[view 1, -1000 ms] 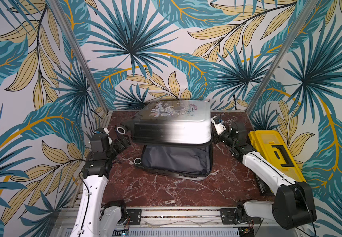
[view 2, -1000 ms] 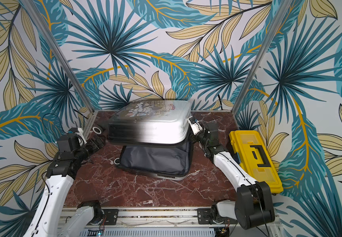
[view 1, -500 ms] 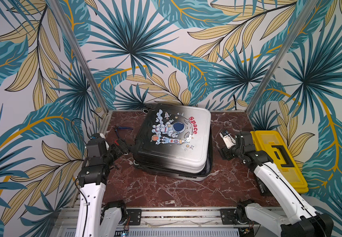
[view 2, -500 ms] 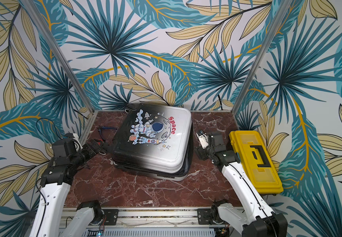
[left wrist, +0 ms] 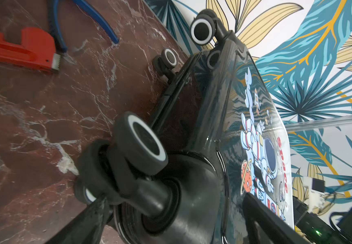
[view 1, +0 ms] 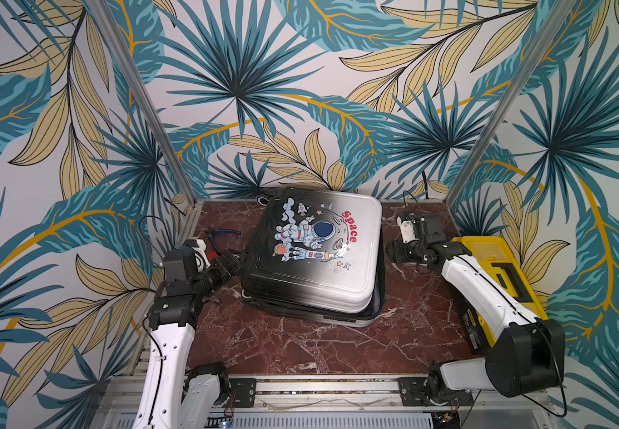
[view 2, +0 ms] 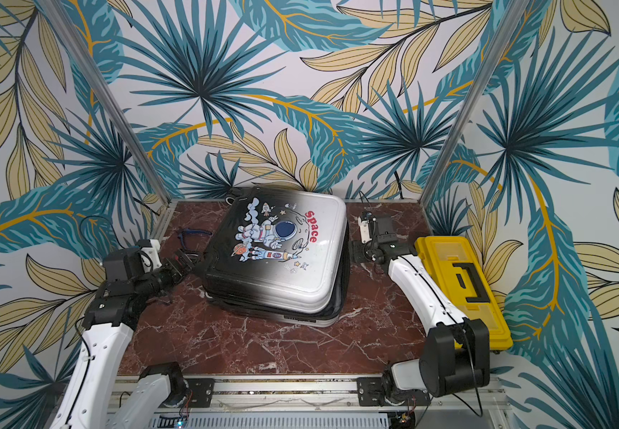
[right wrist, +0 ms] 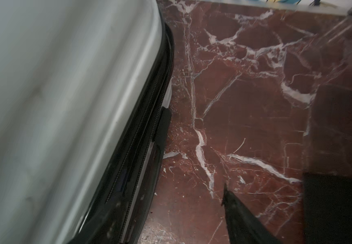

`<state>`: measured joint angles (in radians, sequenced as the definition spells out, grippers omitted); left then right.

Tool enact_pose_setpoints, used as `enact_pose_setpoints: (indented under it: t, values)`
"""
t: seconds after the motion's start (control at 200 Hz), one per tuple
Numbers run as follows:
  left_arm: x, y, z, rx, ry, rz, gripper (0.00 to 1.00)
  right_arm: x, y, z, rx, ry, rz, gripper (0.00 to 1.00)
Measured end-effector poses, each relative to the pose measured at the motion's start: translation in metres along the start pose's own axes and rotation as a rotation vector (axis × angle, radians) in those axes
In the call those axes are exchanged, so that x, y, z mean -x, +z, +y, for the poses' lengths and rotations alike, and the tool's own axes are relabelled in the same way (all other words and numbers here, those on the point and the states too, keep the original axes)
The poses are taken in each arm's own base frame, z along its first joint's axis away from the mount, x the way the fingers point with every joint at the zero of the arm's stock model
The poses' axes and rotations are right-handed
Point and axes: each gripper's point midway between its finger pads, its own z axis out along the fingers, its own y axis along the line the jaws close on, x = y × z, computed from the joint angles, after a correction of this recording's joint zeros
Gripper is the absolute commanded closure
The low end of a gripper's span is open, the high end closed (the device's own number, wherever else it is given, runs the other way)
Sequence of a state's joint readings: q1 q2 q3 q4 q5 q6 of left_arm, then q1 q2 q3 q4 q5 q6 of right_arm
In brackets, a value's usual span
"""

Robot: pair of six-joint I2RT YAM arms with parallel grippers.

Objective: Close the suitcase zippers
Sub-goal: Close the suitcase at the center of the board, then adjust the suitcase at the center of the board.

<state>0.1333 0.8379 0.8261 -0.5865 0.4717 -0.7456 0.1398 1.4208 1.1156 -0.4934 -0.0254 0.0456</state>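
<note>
Now flat on the marble table (view 1: pixel 300 345), centre of both top views: suitcase (view 1: pixel 319 260), astronaut print up, upper shell resting on the lower one. Left of centre in the right wrist view, black zippers (right wrist: pixel 135 135) along the seam. At the case's left edge, left gripper (view 1: pixel 232 260), jaws spread wide either side of a black corner wheel (left wrist: pixel 141 145). Just right of the case, right gripper (view 1: pixel 393 252); only one finger (right wrist: pixel 244 221) clear, so cannot tell the jaws' spread. Upper left in the left wrist view, red wrench (left wrist: pixel 23 50) and blue-handled pliers (left wrist: pixel 99 23). Far right of the table, yellow toolbox (view 1: pixel 501 275).
</note>
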Motion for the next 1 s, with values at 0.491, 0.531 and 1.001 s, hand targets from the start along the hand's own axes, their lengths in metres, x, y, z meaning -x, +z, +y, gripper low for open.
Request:
enact_pose_setpoints:
  t: [0.491,0.531,1.001]
  values:
    - [-0.017,0.036,-0.003,-0.02,-0.024,0.09,0.01,-0.023,0.06,0.03,0.168,0.317,0.103,0.76]
    - [-0.015,0.04,-0.003,-0.018,-0.024,0.088,0.01,-0.022,0.06,0.033,0.18,0.335,0.093,0.82]
    - [0.003,0.113,-0.043,-0.037,0.029,0.206,0.0,-0.072,0.013,0.001,-0.049,0.518,-0.008,1.0]
